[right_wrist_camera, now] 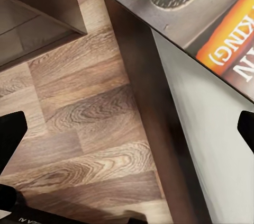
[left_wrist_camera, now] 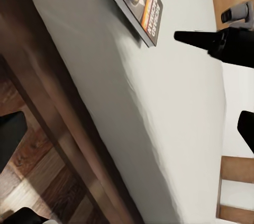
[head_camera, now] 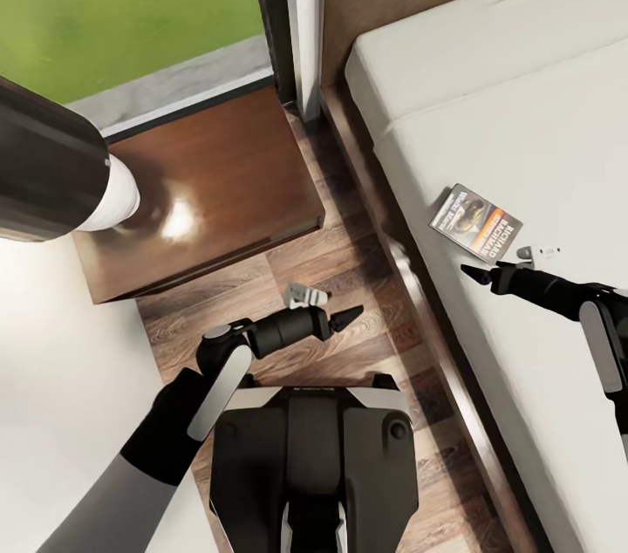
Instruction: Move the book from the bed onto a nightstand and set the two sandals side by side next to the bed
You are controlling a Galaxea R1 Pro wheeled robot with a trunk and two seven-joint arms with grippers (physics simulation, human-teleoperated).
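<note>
The book (head_camera: 476, 223) lies flat on the pale mattress of the bed (head_camera: 541, 126), near its left edge, orange band and white lettering facing up. My right gripper (head_camera: 472, 272) hovers just in front of the book, a little above the mattress, open with nothing between its fingers. The right wrist view looks down on the book's corner (right_wrist_camera: 211, 17) from close by. Over the plank floor beside the bed frame, my left gripper (head_camera: 352, 314) is open and empty. The left wrist view catches the book (left_wrist_camera: 135, 1) and the right gripper (left_wrist_camera: 185, 37). The nightstand (head_camera: 209, 187) stands left of the bed. The sandals are out of view.
A tall window with a dark frame (head_camera: 270, 3) rises behind the nightstand. The bed's dark side rail (head_camera: 410, 274) runs between floor and mattress. A dark cylinder with a white end (head_camera: 61, 169) juts in at the left. My base (head_camera: 310, 466) fills the narrow floor strip.
</note>
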